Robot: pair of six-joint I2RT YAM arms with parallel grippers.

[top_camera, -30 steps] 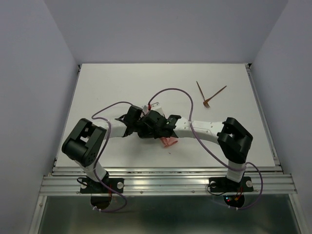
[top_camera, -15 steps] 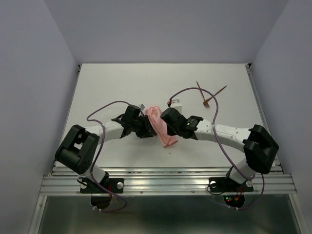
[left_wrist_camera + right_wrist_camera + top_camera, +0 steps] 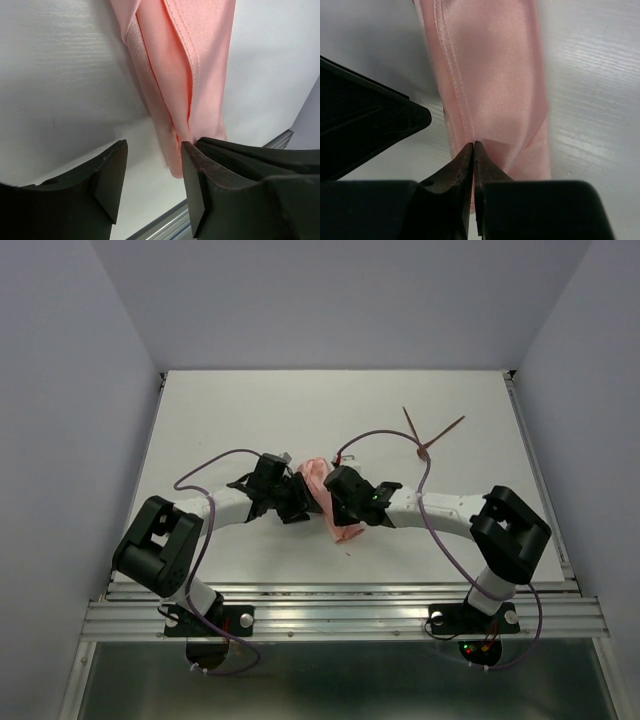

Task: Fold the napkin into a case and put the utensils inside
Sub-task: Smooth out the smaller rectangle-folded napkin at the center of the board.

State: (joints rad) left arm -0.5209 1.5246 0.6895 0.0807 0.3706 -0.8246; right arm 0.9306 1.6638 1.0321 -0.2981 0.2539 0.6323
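Right claw (image 3: 473, 146): jaws all but closed, tips meeting on the hemmed fold of the napkin (image 3: 495, 75); judged to be pinching a layer of it
Left claw (image 3: 152, 155): jaws apart, nothing between them; one finger (image 3: 200, 190) sits at the end of the cloth, touching or just beside, cannot tell which
Napkin position: a narrow folded strip on the table (image 3: 230, 410), close to the near edge and about midway along it, between the two claws
Utensils (image 3: 428, 436): two thin sticks crossed near the far right corner, well apart from the cloth, not yet inside
Stage, as judged: folding in hand, pocket not finished
Risk one: the grip is at the very tips on thin, shiny fabric; a pull could let the layer slip out and the fold spring open
Risk two: too few or too many layers may be caught; a lift would then drag the whole strip instead of turning one flap
Risk three: the open claw pins nothing, so the strip may slide toward the near edge or skew
Risk four: both claws crowd one short strip; fingers may collide
Consequence: a loose or crooked fold leaves no pocket for the sticks
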